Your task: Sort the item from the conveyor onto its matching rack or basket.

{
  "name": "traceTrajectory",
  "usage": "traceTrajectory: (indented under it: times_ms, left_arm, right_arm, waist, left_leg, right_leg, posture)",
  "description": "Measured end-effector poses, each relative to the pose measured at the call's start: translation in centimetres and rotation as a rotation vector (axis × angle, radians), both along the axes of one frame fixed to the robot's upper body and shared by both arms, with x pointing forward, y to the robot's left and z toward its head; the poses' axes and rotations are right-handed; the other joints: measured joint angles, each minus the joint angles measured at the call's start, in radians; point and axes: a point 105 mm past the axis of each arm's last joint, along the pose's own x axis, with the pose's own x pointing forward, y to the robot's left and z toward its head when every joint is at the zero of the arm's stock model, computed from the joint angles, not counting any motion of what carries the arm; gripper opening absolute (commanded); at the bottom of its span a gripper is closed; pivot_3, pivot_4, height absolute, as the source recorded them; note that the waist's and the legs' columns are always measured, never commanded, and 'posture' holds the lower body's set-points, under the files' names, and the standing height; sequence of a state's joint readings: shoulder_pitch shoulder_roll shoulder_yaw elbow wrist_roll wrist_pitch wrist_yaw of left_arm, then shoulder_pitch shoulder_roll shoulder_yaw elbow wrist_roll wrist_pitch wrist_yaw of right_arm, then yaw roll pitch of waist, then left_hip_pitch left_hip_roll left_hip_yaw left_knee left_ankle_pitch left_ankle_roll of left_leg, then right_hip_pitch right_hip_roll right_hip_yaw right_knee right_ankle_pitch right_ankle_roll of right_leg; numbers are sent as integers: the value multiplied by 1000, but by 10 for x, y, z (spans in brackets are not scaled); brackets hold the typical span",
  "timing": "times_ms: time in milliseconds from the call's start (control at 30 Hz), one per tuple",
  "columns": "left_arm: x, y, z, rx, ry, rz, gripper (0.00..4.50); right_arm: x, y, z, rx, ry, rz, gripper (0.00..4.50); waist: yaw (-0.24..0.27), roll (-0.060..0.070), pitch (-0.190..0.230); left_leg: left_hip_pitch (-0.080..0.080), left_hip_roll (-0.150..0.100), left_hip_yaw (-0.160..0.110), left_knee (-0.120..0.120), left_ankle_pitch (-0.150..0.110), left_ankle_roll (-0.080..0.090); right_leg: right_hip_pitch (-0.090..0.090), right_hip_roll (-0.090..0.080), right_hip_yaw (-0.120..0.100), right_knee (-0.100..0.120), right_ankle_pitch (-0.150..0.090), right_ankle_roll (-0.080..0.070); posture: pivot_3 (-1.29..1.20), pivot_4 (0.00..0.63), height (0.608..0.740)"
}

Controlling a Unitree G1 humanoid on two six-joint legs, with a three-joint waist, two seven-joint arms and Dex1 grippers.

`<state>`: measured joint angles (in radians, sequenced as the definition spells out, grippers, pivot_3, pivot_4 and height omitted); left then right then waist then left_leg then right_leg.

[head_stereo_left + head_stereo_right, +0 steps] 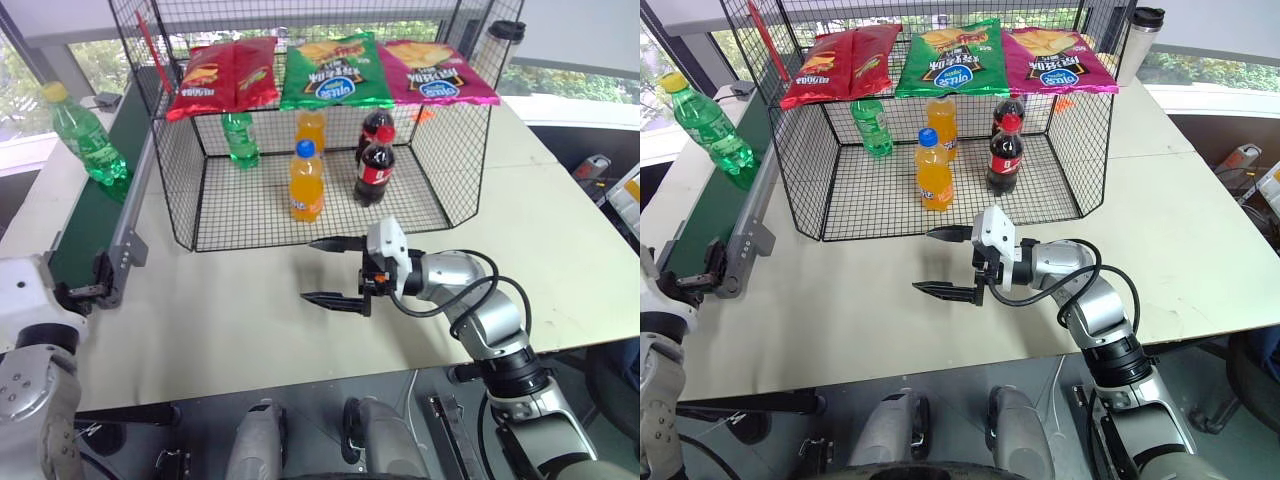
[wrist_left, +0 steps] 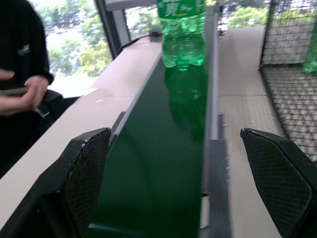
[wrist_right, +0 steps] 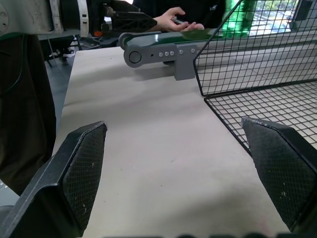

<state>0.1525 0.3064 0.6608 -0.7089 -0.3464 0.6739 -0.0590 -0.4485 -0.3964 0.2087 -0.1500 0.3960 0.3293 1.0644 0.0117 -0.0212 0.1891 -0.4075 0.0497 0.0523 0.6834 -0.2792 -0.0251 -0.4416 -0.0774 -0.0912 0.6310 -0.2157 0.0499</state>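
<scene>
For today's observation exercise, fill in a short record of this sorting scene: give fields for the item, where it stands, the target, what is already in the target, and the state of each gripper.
item: green soda bottle with yellow cap, upright
location: on the conveyor, toward its far end
target: black wire-mesh cage on the table
cage contents: a green bottle, two orange bottles, two cola bottles; three chip bags on its upper shelf
left gripper: open, at the conveyor's near end, pointing along the belt toward the bottle
right gripper: open, over the table in front of the cage, holding nothing

Bottle point(image 1: 88, 140) on conveyor point(image 1: 95, 215) left of cage point(image 1: 180, 200), 5 bottles inside, 3 chip bags on top
</scene>
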Motion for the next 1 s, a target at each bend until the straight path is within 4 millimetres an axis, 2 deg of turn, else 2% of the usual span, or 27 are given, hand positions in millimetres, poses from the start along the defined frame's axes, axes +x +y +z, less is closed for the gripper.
traceTrajectory:
  times_ms: [633, 1000]
  left_arm:
    - [7, 14, -1, -68, -16, 30, 4375]
    - [15, 19, 7, -55, -44, 50, 4375]
  right_arm:
    - [6, -3, -6, -8, 13, -30, 4500]
    - [9, -4, -8, -11, 6, -47, 4500]
  waist:
    - [0, 0, 0]
    - [1, 0, 0]
  left_leg:
    - [0, 0, 0, 0, 0, 0]
    - [0, 0, 0, 0, 0, 0]
  right_leg:
    - [0, 0, 0, 0, 1, 2]
    - [0, 0, 0, 0, 1, 2]
  posture:
    - [0, 150, 740]
    - [0, 150, 740]
